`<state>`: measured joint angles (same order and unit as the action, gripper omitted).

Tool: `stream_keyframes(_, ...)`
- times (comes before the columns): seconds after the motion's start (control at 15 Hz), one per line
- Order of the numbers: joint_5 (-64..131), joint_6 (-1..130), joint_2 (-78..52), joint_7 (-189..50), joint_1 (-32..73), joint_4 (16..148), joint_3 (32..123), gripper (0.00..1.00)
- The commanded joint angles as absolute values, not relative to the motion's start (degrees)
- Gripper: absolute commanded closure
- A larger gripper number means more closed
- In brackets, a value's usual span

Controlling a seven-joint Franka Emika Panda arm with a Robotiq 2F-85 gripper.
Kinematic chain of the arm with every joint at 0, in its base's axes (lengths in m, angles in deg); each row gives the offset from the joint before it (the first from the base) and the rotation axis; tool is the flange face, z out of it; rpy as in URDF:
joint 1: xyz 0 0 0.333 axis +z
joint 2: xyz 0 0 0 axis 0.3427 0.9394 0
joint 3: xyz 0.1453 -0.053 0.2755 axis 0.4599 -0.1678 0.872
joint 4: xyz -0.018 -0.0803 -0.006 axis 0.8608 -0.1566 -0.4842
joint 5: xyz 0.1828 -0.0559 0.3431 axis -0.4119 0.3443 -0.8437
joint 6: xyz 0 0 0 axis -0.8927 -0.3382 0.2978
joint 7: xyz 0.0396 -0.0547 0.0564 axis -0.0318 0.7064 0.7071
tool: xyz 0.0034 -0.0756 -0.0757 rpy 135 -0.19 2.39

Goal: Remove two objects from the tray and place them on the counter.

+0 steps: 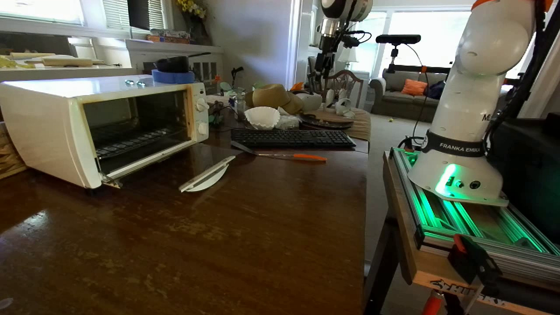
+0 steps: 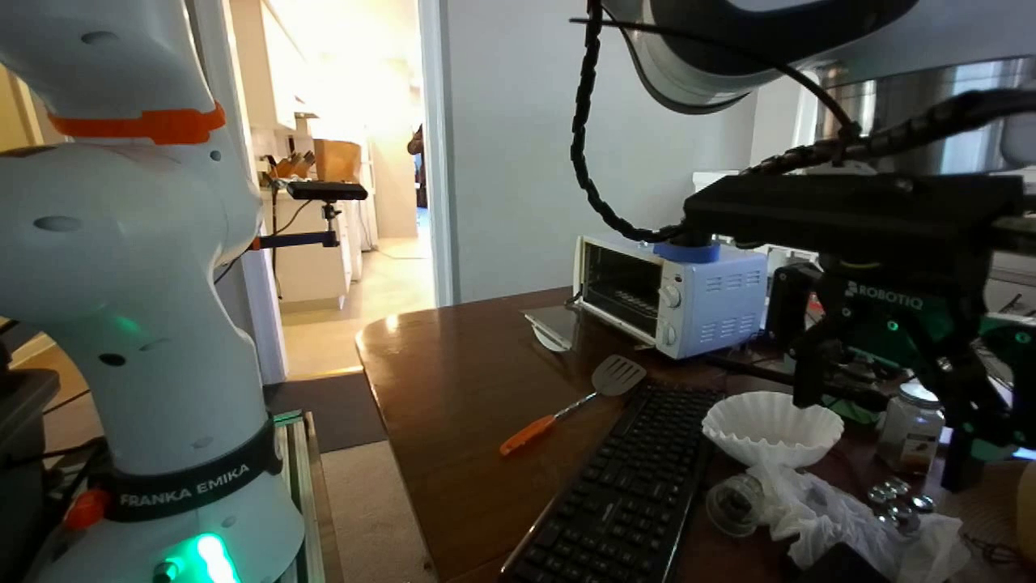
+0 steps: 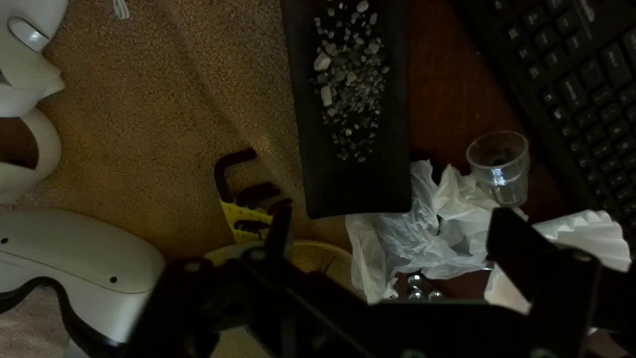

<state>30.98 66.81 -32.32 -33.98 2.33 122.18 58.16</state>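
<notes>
Tray (image 3: 360, 191): beyond the keyboard (image 1: 293, 138) on the desk (image 1: 245, 245), near the edge facing the robot base (image 1: 459, 168), bearing loose gravel (image 3: 353, 82).
Pincer (image 3: 392, 216): fingers wide apart, gripping nothing.
Gravel: small, crowded pieces, which we judge could slip or scatter when pinched.
Tan cloth (image 3: 184, 124): along one long rim; should it run beneath, we expect the tray could shift.
Plastic film (image 3: 447, 233): crumpled at the tray's corner, apt to snag fingers.
Desk: glossy, scuffed brown wood; white toaster oven (image 1: 39, 127) toward the opposite edge.
Room: we see a sofa (image 1: 404, 109) under a bright window (image 1: 433, 26).
</notes>
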Motion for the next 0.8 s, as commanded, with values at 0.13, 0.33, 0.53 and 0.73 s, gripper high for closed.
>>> stream_keyframes(0.13,28.92,66.47,-29.55,-27.19,1.23,121.23,58.46,0.0)
stream_keyframes(0.33,28.57,65.99,-28.71,-25.28,0.65,121.05,58.55,0.0)
stream_keyframes(0.53,28.91,66.01,-28.07,-24.48,0.12,120.99,58.72,0.0)
stream_keyframes(0.73,30.14,66.73,-28.91,-26.35,-0.01,121.77,59.05,0.0)
